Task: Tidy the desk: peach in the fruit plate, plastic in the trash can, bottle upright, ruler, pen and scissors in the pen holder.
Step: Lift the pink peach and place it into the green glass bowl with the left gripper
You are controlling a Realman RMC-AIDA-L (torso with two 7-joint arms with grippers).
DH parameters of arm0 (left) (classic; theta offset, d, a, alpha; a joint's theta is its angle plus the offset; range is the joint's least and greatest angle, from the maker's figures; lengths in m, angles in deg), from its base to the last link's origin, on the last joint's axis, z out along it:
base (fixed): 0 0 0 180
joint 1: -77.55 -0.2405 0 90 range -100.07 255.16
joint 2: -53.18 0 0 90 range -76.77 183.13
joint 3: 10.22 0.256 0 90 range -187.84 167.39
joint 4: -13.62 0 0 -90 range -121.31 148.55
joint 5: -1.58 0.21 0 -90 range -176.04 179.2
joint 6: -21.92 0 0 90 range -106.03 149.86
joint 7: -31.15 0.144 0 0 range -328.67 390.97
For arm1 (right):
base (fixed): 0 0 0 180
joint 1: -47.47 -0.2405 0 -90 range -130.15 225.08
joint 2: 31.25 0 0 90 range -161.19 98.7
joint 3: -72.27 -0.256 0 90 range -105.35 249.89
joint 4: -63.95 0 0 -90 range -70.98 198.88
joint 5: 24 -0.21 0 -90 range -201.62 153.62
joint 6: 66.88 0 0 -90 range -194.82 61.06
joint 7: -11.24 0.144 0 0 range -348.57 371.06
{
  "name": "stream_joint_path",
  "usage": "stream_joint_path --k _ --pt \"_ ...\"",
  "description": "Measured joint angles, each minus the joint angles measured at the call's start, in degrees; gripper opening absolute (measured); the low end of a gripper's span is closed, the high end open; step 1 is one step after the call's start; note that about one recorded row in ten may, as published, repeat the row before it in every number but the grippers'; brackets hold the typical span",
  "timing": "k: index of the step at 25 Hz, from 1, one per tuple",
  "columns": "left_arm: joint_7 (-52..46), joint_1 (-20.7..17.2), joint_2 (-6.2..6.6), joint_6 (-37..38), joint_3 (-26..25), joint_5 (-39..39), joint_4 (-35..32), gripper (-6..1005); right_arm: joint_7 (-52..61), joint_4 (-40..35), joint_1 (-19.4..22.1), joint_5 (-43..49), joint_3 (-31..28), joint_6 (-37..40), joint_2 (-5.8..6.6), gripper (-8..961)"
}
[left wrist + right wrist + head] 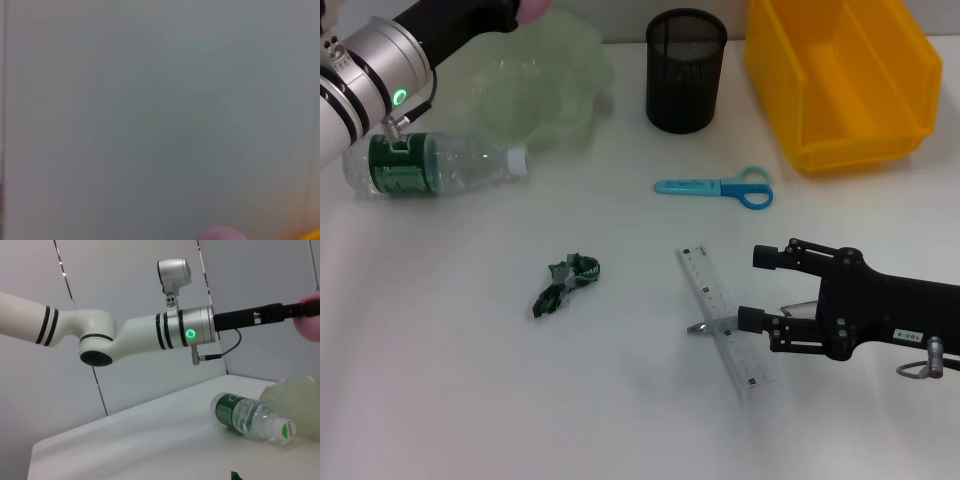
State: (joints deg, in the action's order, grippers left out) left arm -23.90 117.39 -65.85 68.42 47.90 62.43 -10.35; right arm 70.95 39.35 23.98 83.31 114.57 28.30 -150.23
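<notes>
Left end effector (525, 10): at the top edge of the head view, above the fruit plate (545, 85), clamped on the peach (535, 8); only a pink sliver of the fruit visible there, and again at the right edge of the right wrist view. Left arm entering from the upper left of the head view, green ring light lit.

Right end effector (757, 290): lower right of the head view, low over the worktop (470, 400), fingers spread wide. Lower finger over the ruler (723, 320), upper finger to the right of the ruler's far end. Pen (712, 325) lying across the ruler beside the lower fingertip; mostly hidden.

Ruler: flat on the worktop, lower centre, set diagonally.
Scissors (715, 187): flat, centre, blade cover on, between the ruler and the pen holder (686, 70).
Pen holder: upright, top centre, just left of the trash can (840, 80) in the upper right.
Bottle (435, 163): on its side at left, cap toward the fruit plate, partly under the left arm.
Plastic (565, 283): crumpled green scrap, left of centre, well apart from the trash can.
</notes>
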Motion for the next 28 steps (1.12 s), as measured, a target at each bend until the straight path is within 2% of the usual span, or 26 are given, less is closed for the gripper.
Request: stream_joint_path --k 4,9,19,20,22,25,28 --pt "4.6 0.4 -0.02 -0.9 0.3 -4.7 2.1 106 0.0 0.1 0.0 0.0 -0.2 0.0 -0.02 814" --pt "4.6 0.4 -0.05 -1.0 0.1 -5.0 2.2 340 -0.1 0.1 0.0 0.0 -0.2 0.0 -0.02 814" --pt "3.4 0.0 0.08 0.7 0.1 -5.1 1.9 747 -0.1 0.2 0.0 0.0 -0.2 0.0 -0.02 814" --pt "2.1 -0.3 0.26 2.0 0.5 -5.0 1.7 787 -0.1 0.2 0.0 0.0 -0.2 0.0 -0.02 813" --pt "-1.8 -1.5 0.86 5.6 1.8 -3.7 0.4 793 -0.1 0.2 0.0 0.0 -0.2 0.0 0.01 813" --pt "-12.4 -5.9 2.53 16.3 4.5 3.6 -6.7 801 -0.1 0.2 0.0 0.0 -0.3 0.0 0.1 813" --pt "-20.4 -9.6 4.11 25.9 4.8 11.8 -13.0 810 -0.2 0.1 0.2 0.0 -0.3 0.0 0.22 813"
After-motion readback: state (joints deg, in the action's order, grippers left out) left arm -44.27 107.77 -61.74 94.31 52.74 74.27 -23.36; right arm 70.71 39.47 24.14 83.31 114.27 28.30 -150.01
